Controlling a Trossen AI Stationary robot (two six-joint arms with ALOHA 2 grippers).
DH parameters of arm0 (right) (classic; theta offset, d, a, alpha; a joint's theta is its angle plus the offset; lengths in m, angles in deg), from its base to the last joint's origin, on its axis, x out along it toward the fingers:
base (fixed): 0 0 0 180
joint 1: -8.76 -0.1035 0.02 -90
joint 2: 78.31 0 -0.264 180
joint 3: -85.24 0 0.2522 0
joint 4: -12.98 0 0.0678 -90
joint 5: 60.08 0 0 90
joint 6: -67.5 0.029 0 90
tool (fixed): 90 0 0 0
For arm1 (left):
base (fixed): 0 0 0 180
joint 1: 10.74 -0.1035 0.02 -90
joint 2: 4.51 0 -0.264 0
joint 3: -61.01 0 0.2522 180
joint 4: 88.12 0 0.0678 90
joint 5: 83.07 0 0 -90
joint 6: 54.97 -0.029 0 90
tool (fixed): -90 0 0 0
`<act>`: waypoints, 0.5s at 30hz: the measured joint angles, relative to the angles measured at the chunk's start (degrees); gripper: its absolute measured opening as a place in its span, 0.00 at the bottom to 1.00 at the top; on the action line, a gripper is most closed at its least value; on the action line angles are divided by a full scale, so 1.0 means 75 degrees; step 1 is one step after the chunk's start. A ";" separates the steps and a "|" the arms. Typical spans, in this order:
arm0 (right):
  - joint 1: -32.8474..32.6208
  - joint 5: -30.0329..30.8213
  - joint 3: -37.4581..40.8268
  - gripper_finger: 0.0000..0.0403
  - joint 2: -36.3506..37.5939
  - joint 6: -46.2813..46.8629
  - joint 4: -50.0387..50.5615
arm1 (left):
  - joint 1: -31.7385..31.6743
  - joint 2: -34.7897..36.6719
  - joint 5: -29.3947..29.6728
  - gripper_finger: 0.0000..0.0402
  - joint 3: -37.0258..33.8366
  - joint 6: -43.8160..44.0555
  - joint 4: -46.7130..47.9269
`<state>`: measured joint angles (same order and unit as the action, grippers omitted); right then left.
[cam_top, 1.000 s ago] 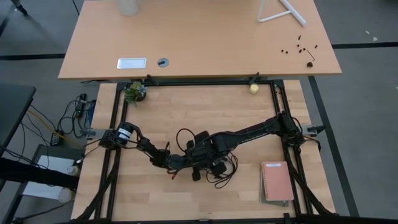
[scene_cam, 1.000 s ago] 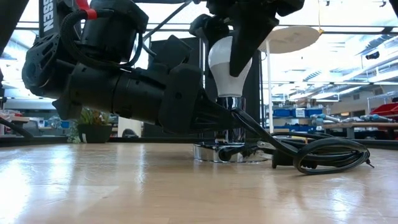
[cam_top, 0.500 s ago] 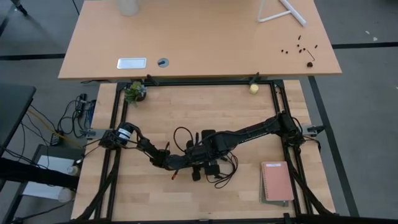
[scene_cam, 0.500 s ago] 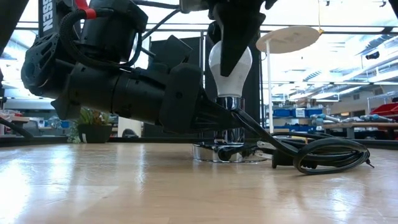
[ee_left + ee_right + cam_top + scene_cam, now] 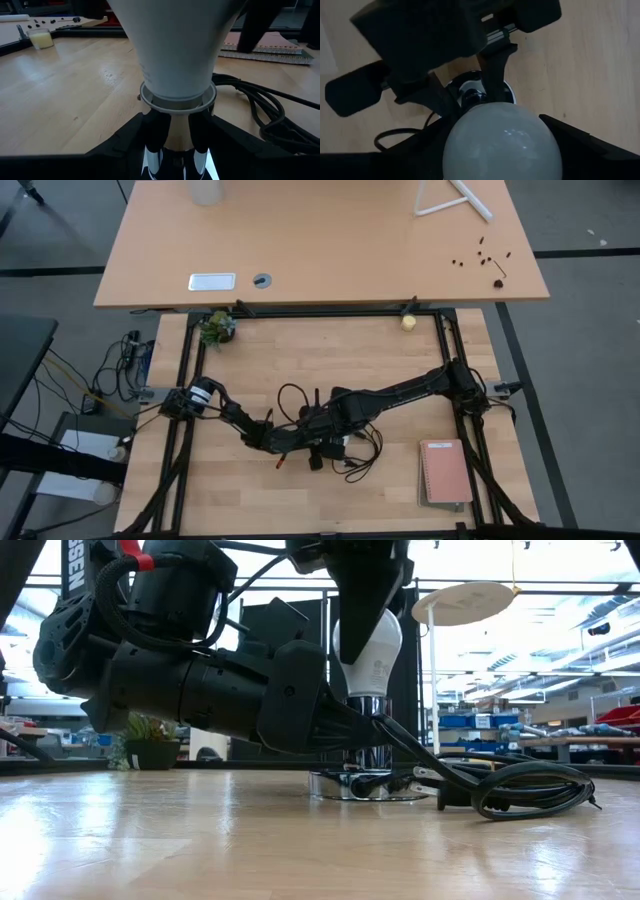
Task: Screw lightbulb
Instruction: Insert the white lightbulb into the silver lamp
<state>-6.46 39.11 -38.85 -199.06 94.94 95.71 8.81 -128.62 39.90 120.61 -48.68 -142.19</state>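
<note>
1. the left gripper [image 5: 175,150], low over the wooden table [image 5: 200,840], clenches the chrome neck of the round silvery socket disc [image 5: 368,755].
2. the small white pear-shaped lightbulb [image 5: 367,650] stands upright in that neck. it looks light, smooth and breakable.
3. the right gripper [image 5: 362,600] grasps its rounded top from above, likely the best hold, gently.

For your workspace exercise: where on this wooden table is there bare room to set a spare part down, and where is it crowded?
Free: the far stretch between the small plant and the yellowish candle, and the near-left corner. Crowded: the centre, where the left gripper and right gripper meet at the lightbulb, socket and cord. The notebook takes the near-right.
</note>
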 joint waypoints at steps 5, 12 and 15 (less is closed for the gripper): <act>0.0005 0.0026 0.0105 0.70 0.0003 0.0656 -0.0106 | 0.0000 0.0000 0.0058 0.46 0.0000 0.0023 0.0003; 0.0056 0.0020 0.0117 0.70 0.0003 0.1711 -0.0090 | 0.0000 0.0000 0.0173 0.46 0.0000 0.0053 0.0009; 0.0125 -0.0029 0.0119 0.70 0.0003 0.2108 -0.0089 | 0.0000 0.0000 0.0290 0.46 0.0000 0.0170 0.0015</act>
<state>-5.52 38.89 -37.95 -199.04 110.75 95.04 8.81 -128.62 42.08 120.61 -47.40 -142.08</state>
